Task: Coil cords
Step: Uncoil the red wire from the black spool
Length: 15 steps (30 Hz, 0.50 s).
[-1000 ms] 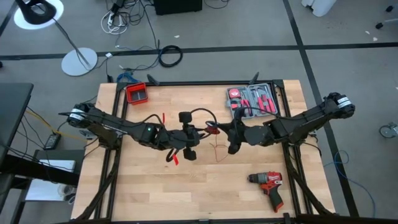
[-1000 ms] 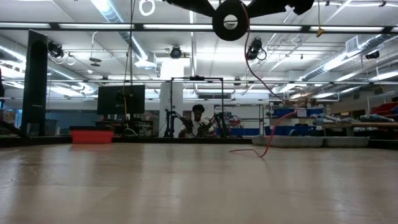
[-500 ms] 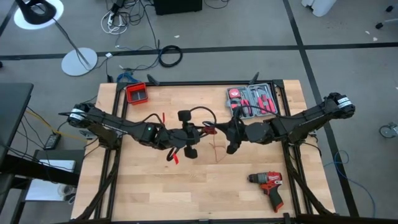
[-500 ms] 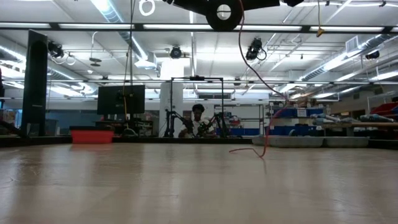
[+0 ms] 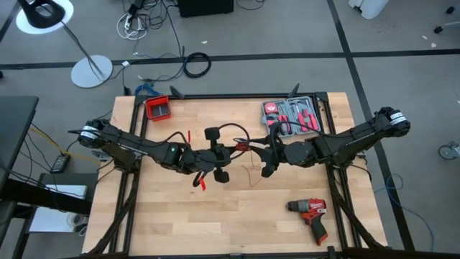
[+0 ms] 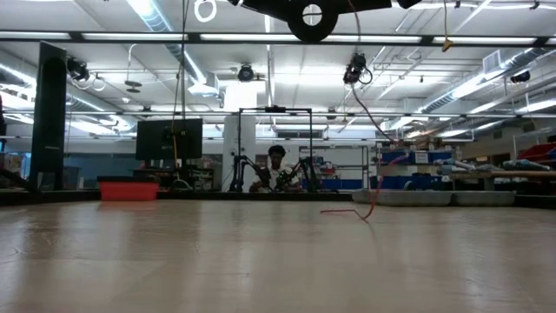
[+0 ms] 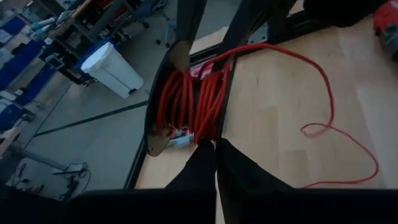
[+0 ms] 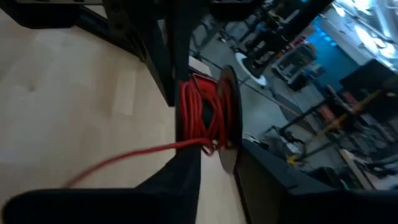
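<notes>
Change since a second ago shows mostly at the jaws: the left gripper point(image 5: 224, 160) has clenched shut, and the right gripper point(image 5: 267, 152) has risen slightly, its fingers now parted around a black spool point(image 8: 227, 115). In the high view both dark arms meet at the centre of the wooden table point(image 5: 237, 216), with the cords point(image 5: 244, 146) strung between them and a thin red strand trailing onto the wood just below. The wrist views show what the overhead one cannot: the red wire is wound in many turns on the spool, and one loose length leaves the winding and loops across the table point(image 7: 329, 124). In the left wrist view the closed fingers point(image 7: 214, 165) press at the lower edge of the red winding point(image 7: 193, 102). The low view shows a spool disc point(image 6: 311, 16) hanging at the frame's top with red wire point(image 6: 369, 204) touching the table at mid-right. A red drill point(image 5: 310, 214) lies lower right, a tool case point(image 5: 293, 115) upper right, a red bin point(image 5: 158, 108) upper left.
</notes>
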Each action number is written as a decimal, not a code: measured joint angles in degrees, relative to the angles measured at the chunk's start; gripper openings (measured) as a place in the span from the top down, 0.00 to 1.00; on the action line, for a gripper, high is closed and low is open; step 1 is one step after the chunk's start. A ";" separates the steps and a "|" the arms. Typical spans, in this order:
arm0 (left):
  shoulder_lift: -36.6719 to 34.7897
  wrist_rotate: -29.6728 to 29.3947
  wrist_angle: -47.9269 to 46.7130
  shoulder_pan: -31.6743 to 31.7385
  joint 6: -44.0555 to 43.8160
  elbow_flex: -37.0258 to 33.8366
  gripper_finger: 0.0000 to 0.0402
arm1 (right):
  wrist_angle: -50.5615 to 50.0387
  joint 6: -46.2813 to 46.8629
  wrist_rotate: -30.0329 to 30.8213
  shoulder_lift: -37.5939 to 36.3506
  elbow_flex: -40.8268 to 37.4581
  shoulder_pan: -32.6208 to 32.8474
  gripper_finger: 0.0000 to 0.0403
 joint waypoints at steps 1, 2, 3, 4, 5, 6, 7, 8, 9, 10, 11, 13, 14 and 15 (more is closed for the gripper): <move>0.00 -0.38 -0.44 0.01 -0.01 0.01 1.00 | -0.24 -0.10 0.84 -0.01 0.00 0.33 0.71; 0.00 -0.92 -0.96 0.04 -0.06 0.01 1.00 | -0.71 -0.42 1.67 -0.14 0.00 0.74 0.70; 0.00 -1.68 -1.74 0.04 -0.10 0.01 1.00 | -1.09 -0.69 2.27 -0.28 -0.02 1.23 0.68; 0.00 -2.61 -2.44 0.07 -0.16 0.01 1.00 | -1.22 -0.93 2.62 -0.35 -0.02 1.68 0.68; 0.00 -3.37 -2.89 0.11 -0.22 0.01 1.00 | -1.34 -0.96 3.48 -0.35 -0.02 2.11 0.67; -0.02 -3.78 -3.47 0.15 -0.30 0.04 1.00 | -1.94 -0.96 4.34 -0.43 -0.02 2.68 0.67; -0.04 -4.04 -4.01 0.20 -0.32 0.04 1.00 | -2.86 -0.92 5.67 -0.52 -0.04 3.14 0.67; -0.04 -4.21 -4.50 0.20 -0.32 0.04 1.00 | -3.65 -0.48 7.14 -0.56 -0.04 3.53 0.67; -0.04 -4.33 -4.94 0.16 -0.32 0.04 1.00 | -4.69 0.41 8.48 -0.63 -0.04 3.89 0.68; -0.04 -4.50 -5.33 0.13 -0.21 0.04 1.00 | -5.97 1.85 9.15 -0.67 -0.04 4.15 0.68; -0.04 -4.76 -5.72 0.10 -0.13 0.04 1.00 | -7.41 3.75 9.14 -0.68 -0.04 4.25 0.68; -0.04 -5.10 -6.12 0.09 -0.11 0.04 1.00 | -10.36 8.62 7.31 -0.67 -0.04 4.26 0.69; -0.04 -5.13 -6.26 0.09 -0.11 0.04 1.00 | -11.72 11.63 5.12 -0.68 -0.04 4.20 0.70; -0.04 -5.11 -6.28 0.09 -0.11 0.04 1.00 | -12.92 14.98 2.29 -0.68 -0.04 3.84 0.70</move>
